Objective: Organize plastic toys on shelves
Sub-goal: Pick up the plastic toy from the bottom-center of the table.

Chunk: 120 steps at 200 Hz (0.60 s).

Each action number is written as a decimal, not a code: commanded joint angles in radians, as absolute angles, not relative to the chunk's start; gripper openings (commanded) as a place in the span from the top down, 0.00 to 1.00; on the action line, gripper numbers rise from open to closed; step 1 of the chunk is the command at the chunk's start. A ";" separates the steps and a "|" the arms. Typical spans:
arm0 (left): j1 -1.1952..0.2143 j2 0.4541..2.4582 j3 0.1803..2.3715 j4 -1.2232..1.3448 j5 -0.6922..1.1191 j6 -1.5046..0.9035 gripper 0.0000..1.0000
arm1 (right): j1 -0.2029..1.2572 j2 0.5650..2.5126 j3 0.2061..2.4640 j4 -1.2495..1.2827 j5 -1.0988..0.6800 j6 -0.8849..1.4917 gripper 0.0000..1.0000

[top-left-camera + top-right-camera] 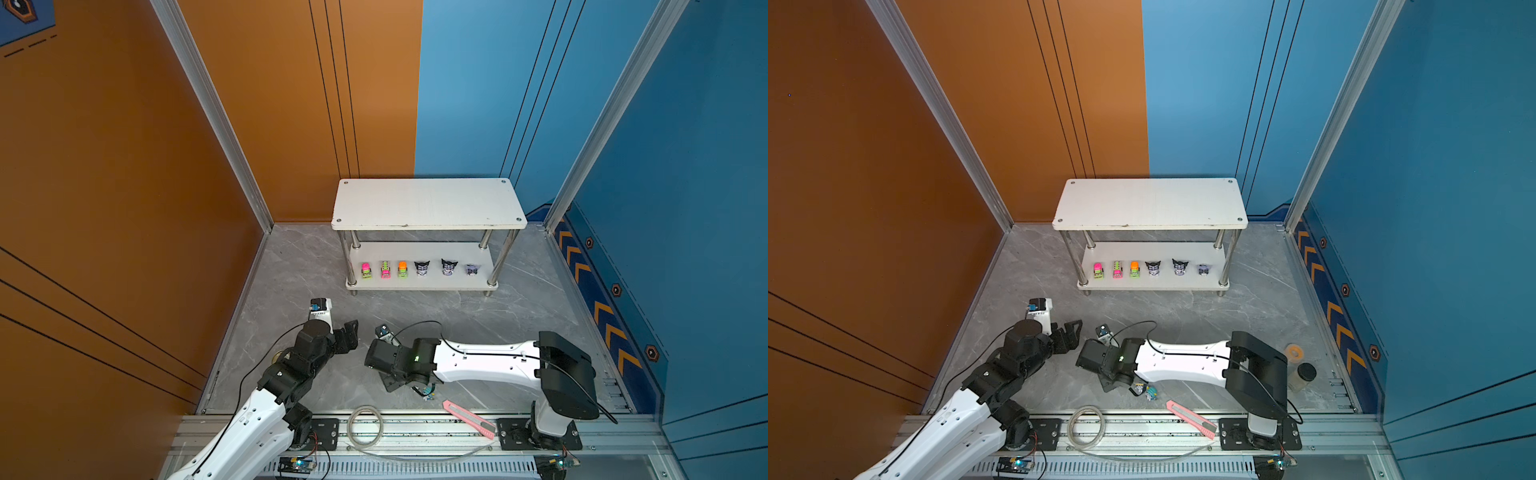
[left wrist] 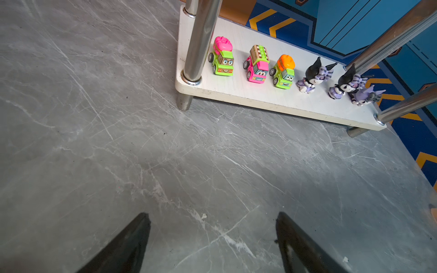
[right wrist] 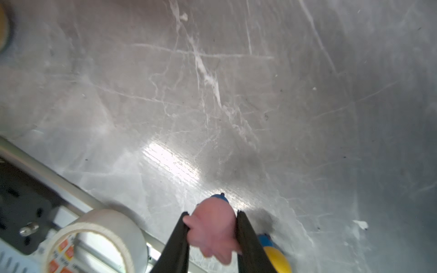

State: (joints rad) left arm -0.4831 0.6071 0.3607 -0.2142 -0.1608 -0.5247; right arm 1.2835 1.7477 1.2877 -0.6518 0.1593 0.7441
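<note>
The shelves (image 1: 428, 203) stand at the back; the top board is bare. On the lower board (image 2: 260, 94) stand three neon trucks (image 2: 223, 59) (image 2: 257, 65) (image 2: 283, 72) and three black-purple figurines (image 2: 312, 75) (image 2: 345, 85) (image 2: 365, 95) in a row. My right gripper (image 3: 211, 214) is shut on a pink-hatted pastel figurine (image 3: 212, 227) just above the floor near the front rail. A yellow-hatted figurine (image 3: 276, 257) lies beside one finger. In a top view a teal figurine (image 1: 1151, 392) lies under the right wrist. My left gripper (image 2: 212, 216) is open over bare floor, in front of the shelves' left end.
A roll of white tape (image 1: 1086, 426) and a pink utility knife (image 1: 1192, 419) lie on the front rail. A jar with a black lid (image 1: 1304, 374) and a yellow tape roll (image 1: 1295, 352) sit behind the right arm. The white tape roll (image 3: 101, 236) sits near the right gripper.
</note>
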 commanded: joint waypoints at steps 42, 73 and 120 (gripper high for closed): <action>-0.457 0.600 0.353 -0.240 -0.155 -0.515 0.15 | 1.096 1.646 1.672 -0.935 0.120 0.517 0.78; -0.454 0.619 0.354 -0.234 -0.155 -0.512 0.15 | 1.001 1.712 1.920 -1.002 0.146 0.424 0.79; -0.451 0.653 0.337 -0.205 -0.156 -0.506 0.15 | 0.875 1.803 2.189 -1.006 0.108 0.362 0.79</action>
